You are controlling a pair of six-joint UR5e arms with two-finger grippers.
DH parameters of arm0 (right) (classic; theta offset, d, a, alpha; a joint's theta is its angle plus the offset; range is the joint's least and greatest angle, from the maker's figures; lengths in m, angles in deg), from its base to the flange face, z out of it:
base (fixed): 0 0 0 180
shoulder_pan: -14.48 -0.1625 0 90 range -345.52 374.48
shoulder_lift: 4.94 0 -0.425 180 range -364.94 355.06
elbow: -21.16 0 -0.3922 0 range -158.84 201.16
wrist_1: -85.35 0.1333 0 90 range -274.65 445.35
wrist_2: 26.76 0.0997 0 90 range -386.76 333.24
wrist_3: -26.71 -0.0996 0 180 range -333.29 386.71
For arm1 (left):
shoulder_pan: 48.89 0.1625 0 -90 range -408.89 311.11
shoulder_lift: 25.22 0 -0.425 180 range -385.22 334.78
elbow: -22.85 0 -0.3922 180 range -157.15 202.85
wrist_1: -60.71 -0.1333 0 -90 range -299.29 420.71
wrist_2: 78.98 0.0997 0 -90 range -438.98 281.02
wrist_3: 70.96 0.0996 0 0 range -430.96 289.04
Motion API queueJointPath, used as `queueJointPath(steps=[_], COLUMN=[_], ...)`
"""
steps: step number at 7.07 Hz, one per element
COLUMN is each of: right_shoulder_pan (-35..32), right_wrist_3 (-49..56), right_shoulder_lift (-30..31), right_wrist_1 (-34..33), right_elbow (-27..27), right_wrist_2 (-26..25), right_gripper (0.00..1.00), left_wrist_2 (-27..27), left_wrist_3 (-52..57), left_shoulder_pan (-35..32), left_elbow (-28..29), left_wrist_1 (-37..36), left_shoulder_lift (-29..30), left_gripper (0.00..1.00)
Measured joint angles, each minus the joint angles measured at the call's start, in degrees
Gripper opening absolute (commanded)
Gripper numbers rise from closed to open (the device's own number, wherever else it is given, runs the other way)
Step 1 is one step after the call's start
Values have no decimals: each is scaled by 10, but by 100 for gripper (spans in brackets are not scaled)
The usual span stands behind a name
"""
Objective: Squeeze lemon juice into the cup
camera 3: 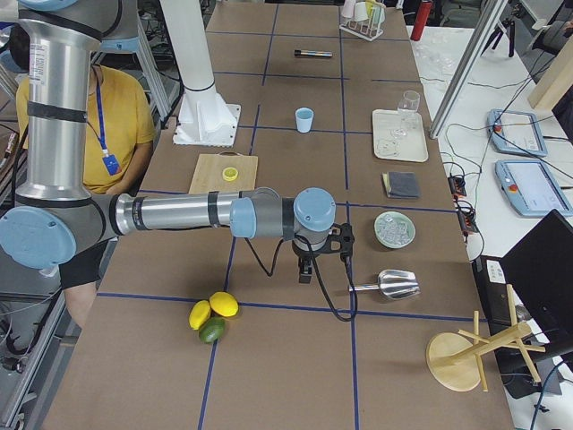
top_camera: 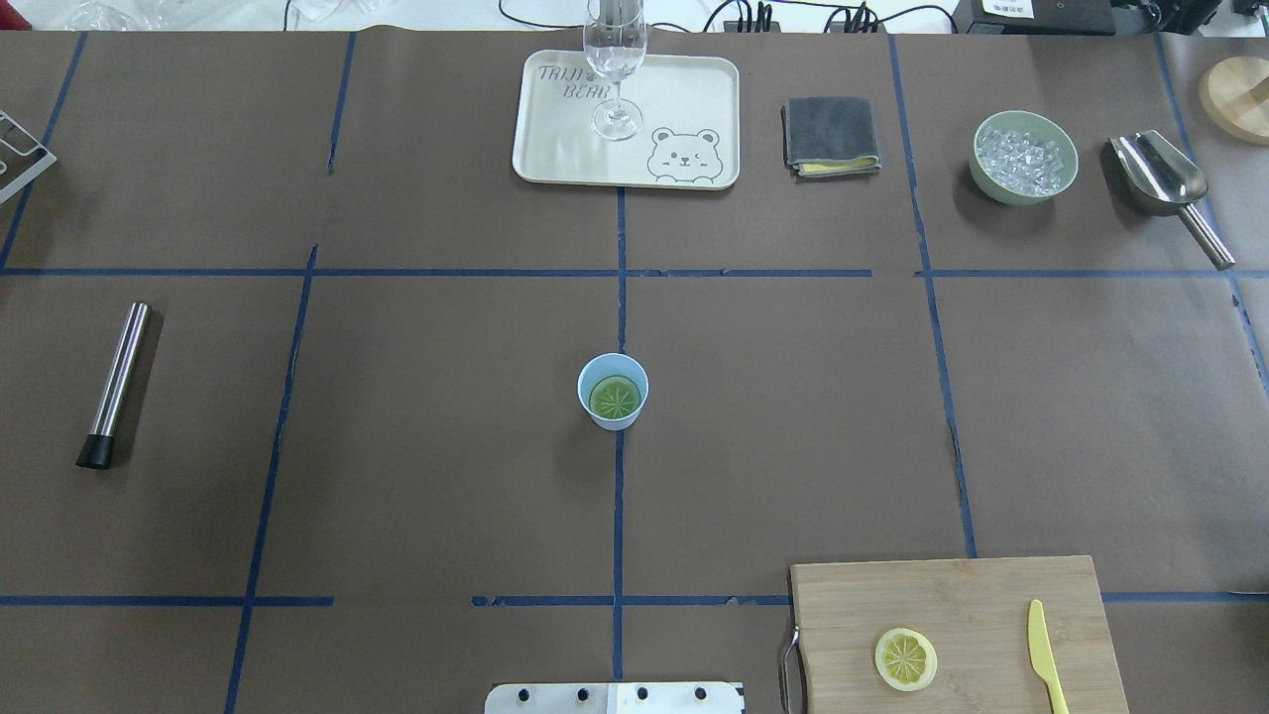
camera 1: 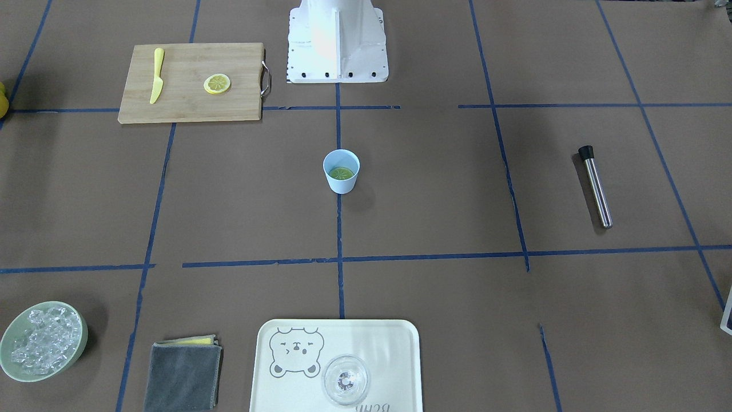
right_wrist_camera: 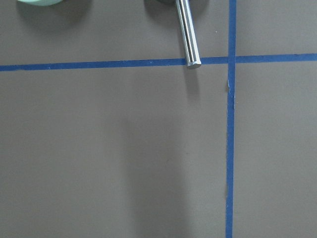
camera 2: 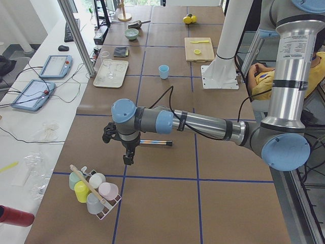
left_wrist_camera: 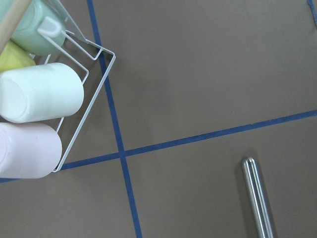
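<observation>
at mid-table the cup (top_camera: 595,409) stands upright on the centre tape line, a lemon (top_camera: 615,398) lying flat inside it. a second slice (top_camera: 905,658) lies on the board (top_camera: 972,605) near the robot, to its right. both claws hang well apart from the cup: the left claw (camera 2: 127,160) at the table's left end by a rod (camera 2: 155,143), the right claw (camera 3: 304,273) at the right end near a scoop (camera 3: 394,284). both are open.
</observation>
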Motion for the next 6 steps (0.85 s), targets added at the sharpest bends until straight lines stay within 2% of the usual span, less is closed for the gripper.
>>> queueJointPath(steps=[3,6], right_shoulder_pan=[-5,-5], right_wrist_3=[24,51], right_shoulder_lift=[-13,-9], right_wrist_1=[-33,-14], right_elbow=[2,-23], right_wrist_2=[-71,-71], right_gripper=[100,100], left_wrist_2=[-25,-48], left_wrist_3=[2,-1], left_shoulder_pan=[1,-1], left_elbow=[-2,-14], left_wrist_1=[1,20], left_shoulder_lift=[-23,-17], left_gripper=[100,100])
